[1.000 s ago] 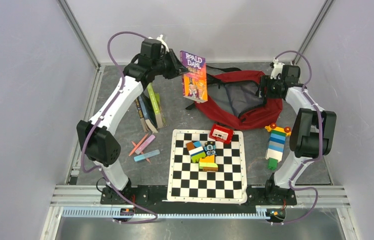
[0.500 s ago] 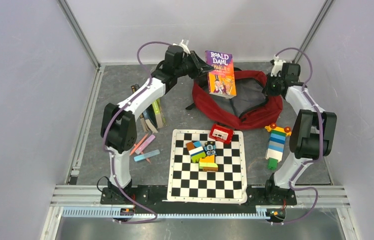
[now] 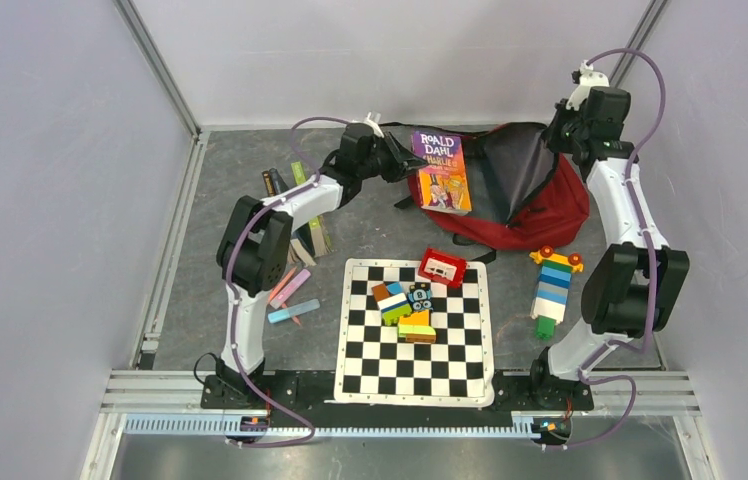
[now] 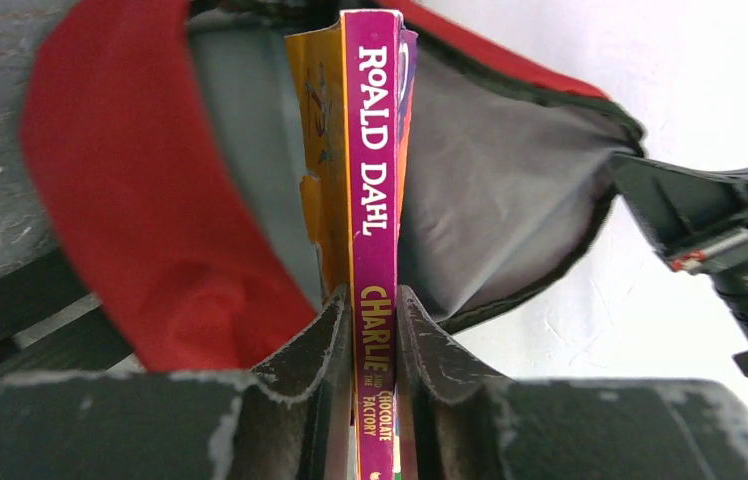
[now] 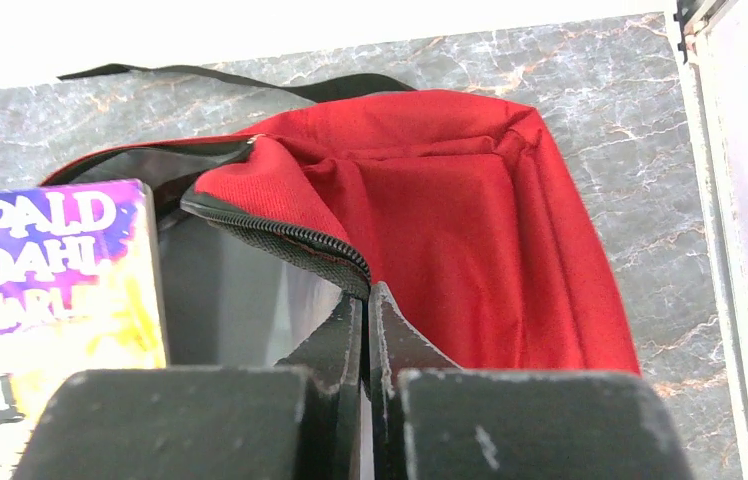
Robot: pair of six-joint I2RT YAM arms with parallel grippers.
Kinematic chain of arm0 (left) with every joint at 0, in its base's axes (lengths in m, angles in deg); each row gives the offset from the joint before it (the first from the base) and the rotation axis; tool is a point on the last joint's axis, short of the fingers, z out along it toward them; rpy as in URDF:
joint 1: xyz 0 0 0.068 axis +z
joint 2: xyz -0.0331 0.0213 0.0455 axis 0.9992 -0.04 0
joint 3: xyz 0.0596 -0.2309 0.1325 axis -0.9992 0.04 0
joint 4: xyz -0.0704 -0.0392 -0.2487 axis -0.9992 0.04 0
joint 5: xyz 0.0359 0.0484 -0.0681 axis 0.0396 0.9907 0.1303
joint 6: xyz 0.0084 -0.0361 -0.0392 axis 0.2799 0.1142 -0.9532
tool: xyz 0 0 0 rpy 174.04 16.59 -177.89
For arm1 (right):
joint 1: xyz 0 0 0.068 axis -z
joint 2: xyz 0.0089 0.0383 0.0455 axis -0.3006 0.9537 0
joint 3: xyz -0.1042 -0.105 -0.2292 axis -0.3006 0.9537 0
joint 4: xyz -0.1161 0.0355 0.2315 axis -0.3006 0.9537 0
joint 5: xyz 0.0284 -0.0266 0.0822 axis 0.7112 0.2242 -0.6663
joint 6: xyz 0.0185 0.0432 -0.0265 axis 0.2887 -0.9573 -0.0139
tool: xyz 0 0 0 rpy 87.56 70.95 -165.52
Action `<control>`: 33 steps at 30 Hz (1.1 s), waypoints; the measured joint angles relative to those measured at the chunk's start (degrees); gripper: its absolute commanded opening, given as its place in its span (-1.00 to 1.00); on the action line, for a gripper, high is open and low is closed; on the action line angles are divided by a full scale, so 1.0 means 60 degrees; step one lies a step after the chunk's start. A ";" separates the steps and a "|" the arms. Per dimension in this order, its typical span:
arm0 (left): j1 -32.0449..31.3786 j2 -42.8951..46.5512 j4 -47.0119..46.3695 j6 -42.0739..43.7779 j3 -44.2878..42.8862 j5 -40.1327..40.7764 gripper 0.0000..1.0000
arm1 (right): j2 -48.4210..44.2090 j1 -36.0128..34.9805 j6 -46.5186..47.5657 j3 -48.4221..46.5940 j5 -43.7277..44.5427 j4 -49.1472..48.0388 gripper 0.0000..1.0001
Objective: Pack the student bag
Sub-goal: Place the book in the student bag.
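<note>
Two arms are seen from above: the bag [image 3: 550, 205], at the far right, is propped open by the right gripper [image 3: 555, 135], clenched on its rim, while a book [image 3: 440, 172] is grasped by the left gripper [image 3: 405, 160] at the mouth. A stack [image 3: 295, 225], toy box [image 3: 442, 267] and blocks [image 3: 405, 308] on a chessboard [image 3: 415, 370] lie nearer, close to the bag.

From the left wrist, the spine is seen pinched between the jaws, grey lining behind.

From the right wrist, the zipper edge is seen nipped. The fabric is judged soft and limp, best taken at that firmer rim, and its near lip may be snagged.
</note>
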 measured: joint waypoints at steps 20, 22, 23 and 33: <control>-0.0925 -0.2091 0.1555 -0.0306 -0.2779 -0.0127 -0.96 | 0.0004 -0.1825 -0.0889 -0.1035 -0.0066 0.0142 -1.00; -0.0984 -0.2364 0.1698 -0.0510 -0.3107 -0.0204 -0.96 | 0.0004 -0.2124 -0.0936 -0.1144 0.0018 0.0138 -1.00; -0.1016 -0.2524 0.1778 -0.0612 -0.3304 -0.0240 -0.96 | 0.0004 -0.2277 -0.0976 -0.1202 0.0047 0.0135 -1.00; -0.1166 -0.3238 0.1239 -0.1985 -0.4044 -0.0178 -0.96 | -0.0102 -0.2889 -0.1577 -0.0820 0.0182 -0.0357 -1.00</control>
